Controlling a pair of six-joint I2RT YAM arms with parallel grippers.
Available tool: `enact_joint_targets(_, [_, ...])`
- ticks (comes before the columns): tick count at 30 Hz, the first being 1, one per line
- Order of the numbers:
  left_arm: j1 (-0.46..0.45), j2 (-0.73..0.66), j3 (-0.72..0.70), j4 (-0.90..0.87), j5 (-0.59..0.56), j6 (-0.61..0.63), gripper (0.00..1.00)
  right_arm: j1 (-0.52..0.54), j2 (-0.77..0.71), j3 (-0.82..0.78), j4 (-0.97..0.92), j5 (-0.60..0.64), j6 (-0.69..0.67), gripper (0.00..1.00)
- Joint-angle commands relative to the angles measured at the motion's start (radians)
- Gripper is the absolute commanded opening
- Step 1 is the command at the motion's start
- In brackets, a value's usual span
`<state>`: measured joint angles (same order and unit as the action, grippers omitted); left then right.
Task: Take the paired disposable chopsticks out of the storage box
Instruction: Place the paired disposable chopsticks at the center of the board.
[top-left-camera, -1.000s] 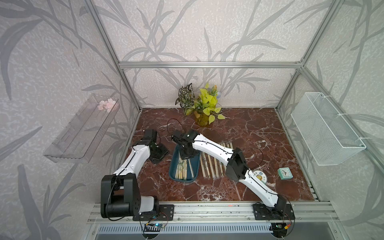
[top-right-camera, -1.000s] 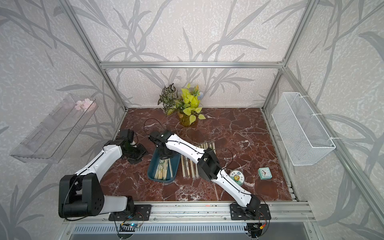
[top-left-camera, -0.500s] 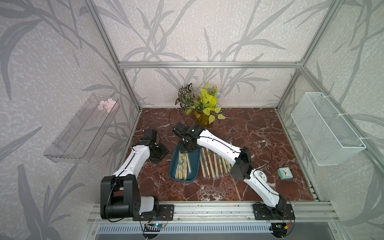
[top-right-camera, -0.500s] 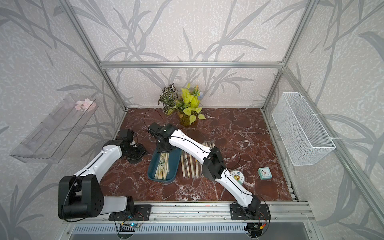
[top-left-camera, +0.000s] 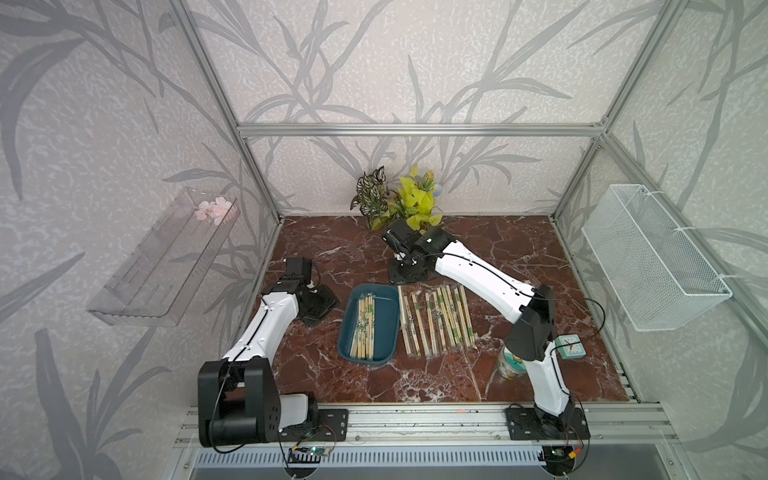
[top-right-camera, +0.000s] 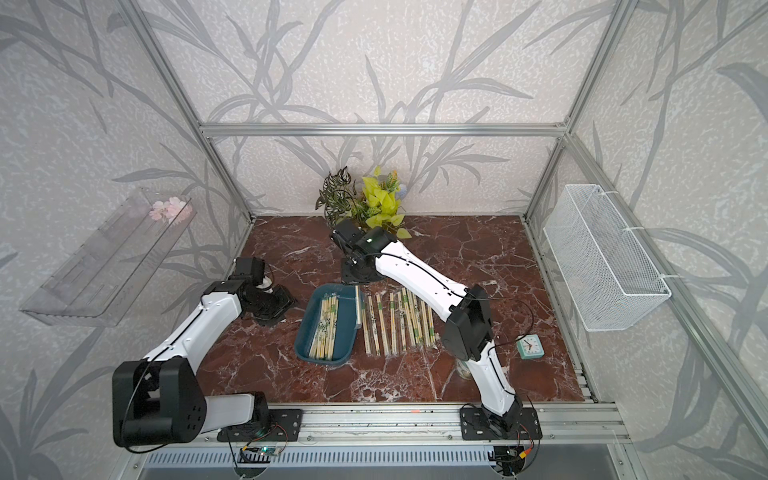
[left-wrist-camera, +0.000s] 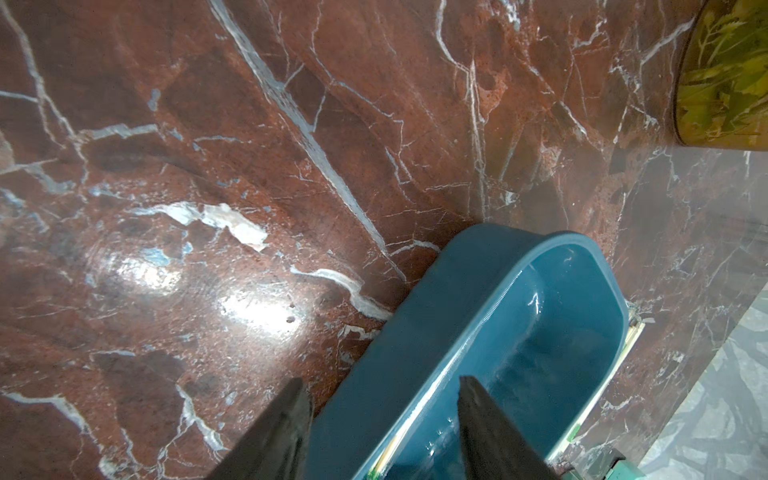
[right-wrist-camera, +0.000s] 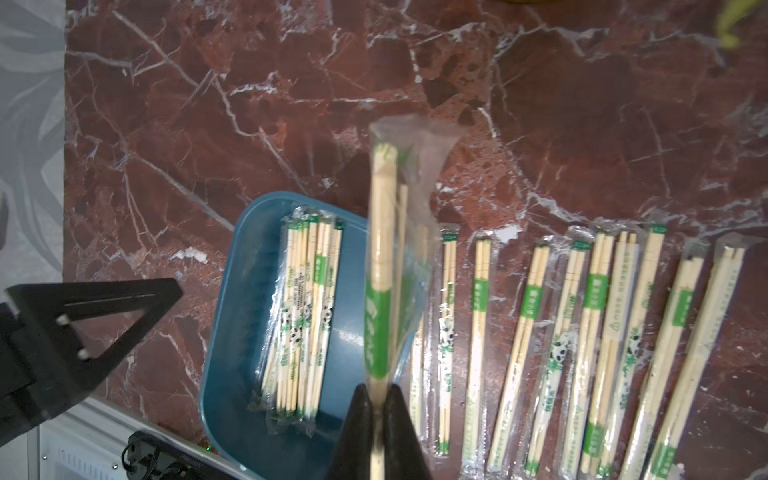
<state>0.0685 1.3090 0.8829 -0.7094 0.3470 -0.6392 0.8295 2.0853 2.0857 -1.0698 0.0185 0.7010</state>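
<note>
- The right hand (right-wrist-camera: 376, 399) has moved up and back from the box (right-wrist-camera: 232, 332), shut tight on 1 chopstick pair (right-wrist-camera: 380, 257) in the air.
- Other pairs (right-wrist-camera: 303, 316) wait inside the box.
- The left hand (left-wrist-camera: 380, 380) stays half open beside it.

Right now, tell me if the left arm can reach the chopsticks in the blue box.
Probably yes: the left gripper is open at the rim of the storage box; its chopsticks lie uncovered, the right gripper holding a pair beyond them.
</note>
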Motion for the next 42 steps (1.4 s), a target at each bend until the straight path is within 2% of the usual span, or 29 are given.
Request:
enact_joint_targets(1, [0.008, -0.025, 0.031, -0.023, 0.025, 0.018, 0.6, -0.057, -0.092, -0.163, 0.113, 0.012, -0.03, 0.0])
enact_joint_targets(6, [0.006, -0.034, 0.039, -0.033, 0.026, 0.023, 0.63, -0.102, -0.151, -0.366, 0.206, -0.009, -0.055, 0.0])
enact_joint_targets(12, [0.006, -0.037, 0.044, -0.043, 0.029, 0.024, 0.65, -0.099, -0.119, -0.46, 0.266, -0.043, -0.097, 0.0])
enact_joint_targets(29, [0.0, -0.039, 0.056, -0.057, 0.022, 0.019, 0.68, -0.081, 0.014, -0.495, 0.294, -0.035, -0.155, 0.0])
enact_joint_targets(35, [-0.005, -0.044, 0.056, -0.061, 0.017, 0.01, 0.68, -0.082, 0.042, -0.502, 0.293, -0.038, -0.156, 0.13])
enact_joint_targets(41, [-0.014, -0.053, 0.059, -0.059, 0.007, -0.007, 0.68, -0.084, 0.016, -0.515, 0.297, -0.044, -0.155, 0.35])
enact_joint_targets(42, [-0.018, -0.056, 0.059, -0.06, 0.006, -0.01, 0.68, -0.083, 0.005, -0.517, 0.298, -0.047, -0.155, 0.36])
